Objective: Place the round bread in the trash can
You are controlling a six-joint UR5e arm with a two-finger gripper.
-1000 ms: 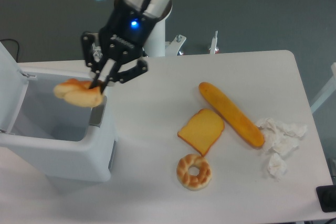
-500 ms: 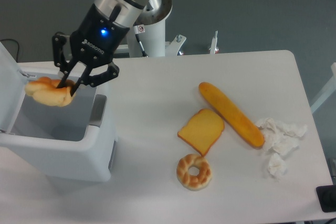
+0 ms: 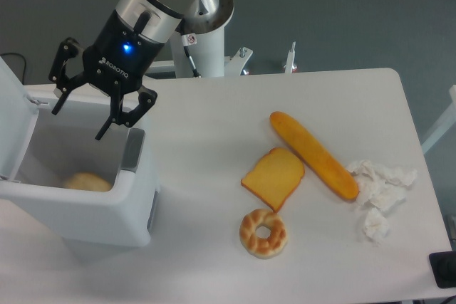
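Release step, by the look of it; gripper (image 3: 77,112) spread wide and empty above the trash can (image 3: 78,211); round bread (image 3: 87,181) lying inside on the bottom; next, probably lift clear of the bin

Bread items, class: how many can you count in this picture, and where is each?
4. The round bread lies inside the trash can. On the table: a long loaf, a toast slice beside it, and a ring-shaped bread below. The bin may hide more.
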